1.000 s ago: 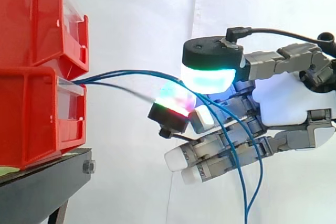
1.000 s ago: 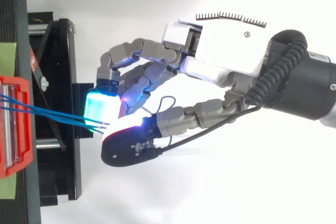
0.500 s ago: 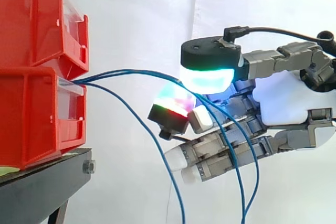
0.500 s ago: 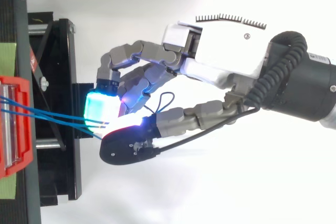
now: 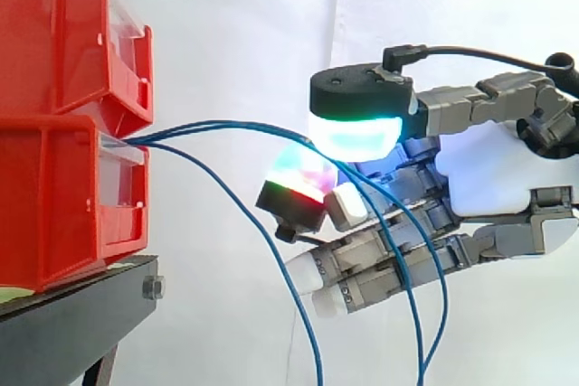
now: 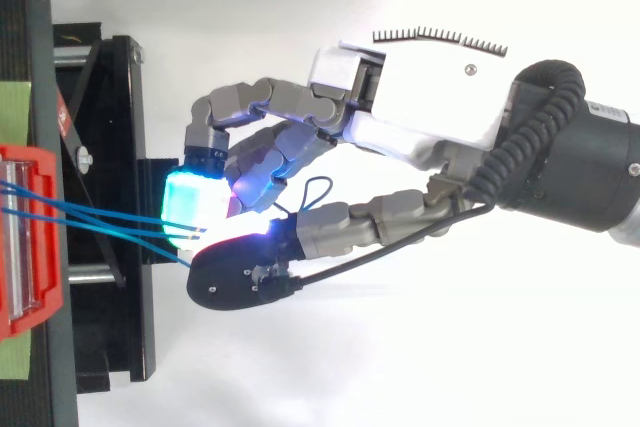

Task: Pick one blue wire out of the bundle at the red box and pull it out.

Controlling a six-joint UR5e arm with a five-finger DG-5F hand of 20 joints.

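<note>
Two blue wires (image 5: 226, 124) leave the front of the lower red bin (image 5: 54, 196) together and run almost level to the right, rising in a slight arc. They pass between the hand's cyan-green thumb pad (image 5: 357, 137) above and a red-and-green finger pad (image 5: 298, 174) below. Past that pinch they drop in front of the other curled fingers and run out at the bottom edge. The hand (image 5: 488, 178) is closed on this pair, thumb and finger pressed toward each other with the wires between them.

A third wire (image 5: 262, 250) starts at the same spot on the bin but hangs free, curving down past the tips of the lower fingers and out of view below them, apart from the hand. A second ago it stretched nearly straight toward the finger pad; half a second ago it had already fallen into this slack curve, and its shape has barely changed since. The pinched pair and the hand sit almost where they were, the thumb only a touch nearer the bin.

From above, the three wires (image 6: 100, 219) fan out slightly from the bin (image 6: 30, 237) across the black stand (image 6: 110, 147) to the hand (image 6: 430, 87), the lowest one ending under the thumb's black cap.

A second red bin (image 5: 54, 33) is stacked on the lower one, before the white curtain (image 5: 235, 24).
</note>
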